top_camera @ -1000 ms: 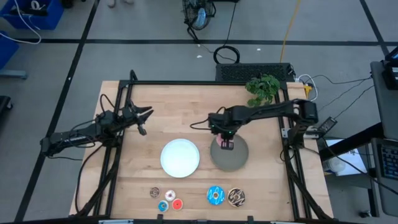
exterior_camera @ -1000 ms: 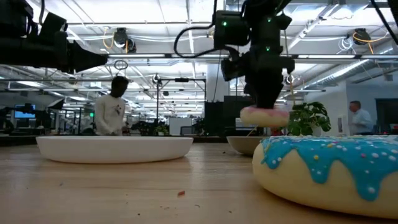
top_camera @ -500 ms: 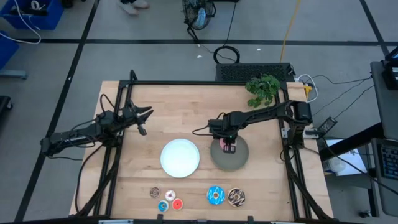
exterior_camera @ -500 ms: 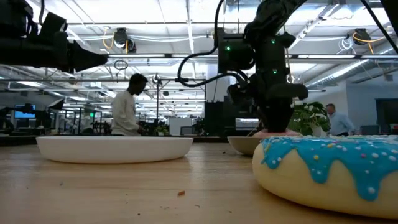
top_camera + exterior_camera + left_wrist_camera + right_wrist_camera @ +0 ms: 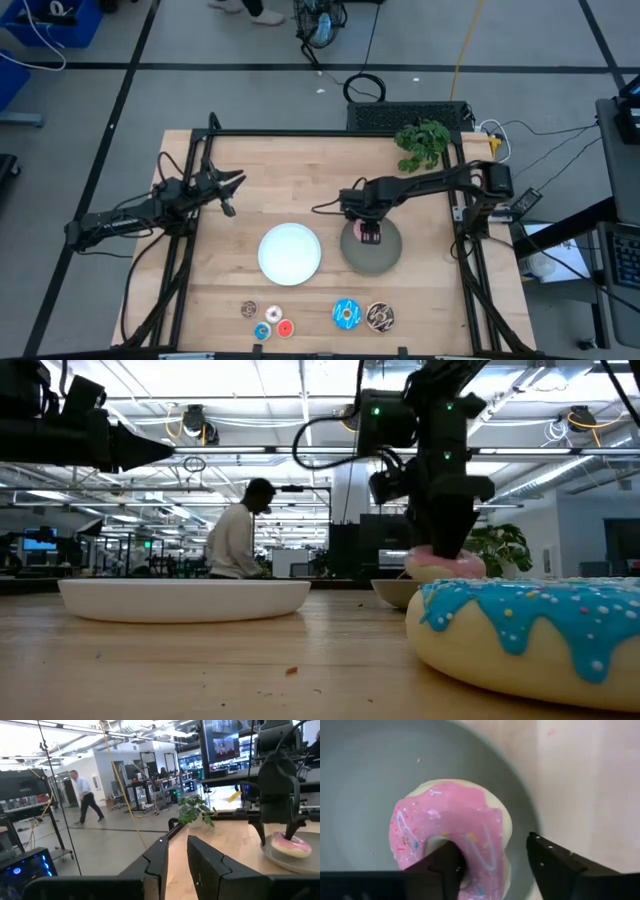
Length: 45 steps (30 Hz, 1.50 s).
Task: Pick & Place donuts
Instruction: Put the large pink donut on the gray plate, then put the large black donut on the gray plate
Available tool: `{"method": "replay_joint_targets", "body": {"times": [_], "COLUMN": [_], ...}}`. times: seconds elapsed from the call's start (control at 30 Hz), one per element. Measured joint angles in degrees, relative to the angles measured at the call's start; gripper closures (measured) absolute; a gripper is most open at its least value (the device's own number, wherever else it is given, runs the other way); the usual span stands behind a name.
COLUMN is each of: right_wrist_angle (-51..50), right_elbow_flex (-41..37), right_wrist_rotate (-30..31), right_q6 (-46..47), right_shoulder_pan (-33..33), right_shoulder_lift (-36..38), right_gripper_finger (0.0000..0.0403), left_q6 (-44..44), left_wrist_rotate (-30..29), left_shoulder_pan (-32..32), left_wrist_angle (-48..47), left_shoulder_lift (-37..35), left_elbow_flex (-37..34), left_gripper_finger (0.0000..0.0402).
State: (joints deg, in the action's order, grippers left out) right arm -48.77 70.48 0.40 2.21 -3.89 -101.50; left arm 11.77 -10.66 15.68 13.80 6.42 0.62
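Observation:
The pink donut (image 5: 450,825) lies flat in the round grey plate (image 5: 388,258); it also shows in the low view (image 5: 445,565). My right gripper (image 5: 492,857) points down over it, open. One finger (image 5: 445,867) is at the donut's hole and the other (image 5: 555,865) is outside its rim, clear of it. My left gripper (image 5: 176,865) hovers level at the table's far left, slightly open and holding nothing. Along the near edge lie the blue sprinkled donut (image 5: 346,314), the dark brown donut (image 5: 380,317) and several mini donuts (image 5: 268,321). My right gripper comes from above with one finger at the pink donut's hole (image 5: 437,845). Whether that finger touches the ring, I cannot tell. The outer finger stands apart from the rim. The donut rests flat on the grey plate.
A round white plate (image 5: 290,252) sits left of the grey one, at the table's middle. A potted green plant (image 5: 422,142) stands at the far right corner. A black frame runs around the table. People move in the room behind.
My right gripper has come down with the pink donut, from hanging above the grey plate to the plate itself. The donut now lies on the plate.

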Motion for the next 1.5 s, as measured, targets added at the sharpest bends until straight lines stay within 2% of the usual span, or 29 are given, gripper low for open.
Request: {"method": "replay_joint_targets", "body": {"times": [0.2,0.43,0.53,0.6,0.97,1.13,1.3,1.4,1.5], "right_wrist_angle": [0.00,0.17,-4.18,-6.67,-5.58,-7.97,-14.26,-17.52,-17.43], "right_elbow_flex": [0.00,0.00,0.02,0.01,0.80,4.30,8.72,9.83,10.14], "right_wrist_rotate": [-0.50,-0.60,0.36,2.33,2.37,-3.62,-3.44,-4.35,-5.00], "right_q6": [0.67,1.45,1.19,1.60,2.83,6.71,15.01,21.55,26.74], "right_shoulder_pan": [0.09,0.25,0.23,0.27,1.96,3.95,10.31,17.36,24.81], "right_shoulder_lift": [3.16,1.89,0.92,1.07,7.82,12.51,16.39,16.73,15.75], "right_gripper_finger": [0.0151,0.0121,0.0108,0.0102,0.0091,0.0103,0.0134,0.0177,0.0241], "left_q6": [-0.21,-0.93,-1.37,-1.39,-1.53,-1.55,-2.23,-2.23,-2.29], "left_wrist_rotate": [0.02,0.02,0.02,0.02,0.04,0.04,0.04,0.04,0.04], "left_shoulder_pan": [-0.02,-0.02,-0.02,-0.02,0.00,0.00,-0.01,0.00,0.00], "left_wrist_angle": [-0.09,-0.20,-0.22,-0.26,-0.28,-0.94,-0.83,-0.83,-0.79], "left_shoulder_lift": [0.00,0.02,0.01,0.01,0.02,0.00,0.01,0.00,0.01], "left_elbow_flex": [0.00,0.00,0.00,0.00,0.00,0.00,0.00,0.00,0.00], "left_gripper_finger": [0.0325,0.0325,0.0325,0.0325,0.0325,0.0325,0.0325,0.0325,0.0325]}}
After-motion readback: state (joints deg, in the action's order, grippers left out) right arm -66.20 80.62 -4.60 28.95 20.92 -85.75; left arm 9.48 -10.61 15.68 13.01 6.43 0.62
